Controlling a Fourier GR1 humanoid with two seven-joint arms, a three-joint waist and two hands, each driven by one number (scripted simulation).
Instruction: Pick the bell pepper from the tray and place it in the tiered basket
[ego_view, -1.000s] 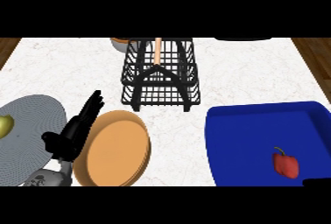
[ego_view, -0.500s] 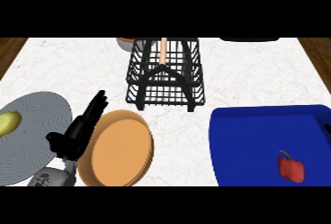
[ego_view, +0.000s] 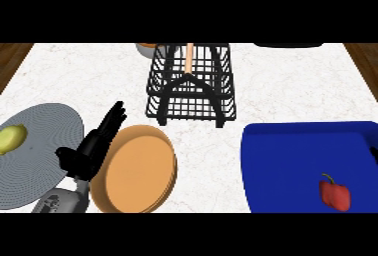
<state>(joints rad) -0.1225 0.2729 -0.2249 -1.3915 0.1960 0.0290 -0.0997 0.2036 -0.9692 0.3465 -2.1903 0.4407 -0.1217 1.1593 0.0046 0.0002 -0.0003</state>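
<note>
Counter (ego_view: 81, 75): a white top, bounded by wood at both upper corners; bare room is left on either side of the basket.
Tray (ego_view: 295, 150): blue, set at the lower right, cut by the view's right edge.
Grey plate (ego_view: 44, 170): set at the left edge.
Orange plate (ego_view: 136, 170): laid just right of the left hand.
Basket (ego_view: 192, 87): black wire, placed top centre, near the tray's upper rim.
Left hand (ego_view: 92, 150): seen between the two plates, fingers straight, nothing held.
Bell pepper (ego_view: 336, 194): red, lying in the tray's lower right part, well apart from the left hand, across the orange plate.
Right hand (ego_view: 373, 152): only a dark sliver at the right edge; its state cannot be told.
</note>
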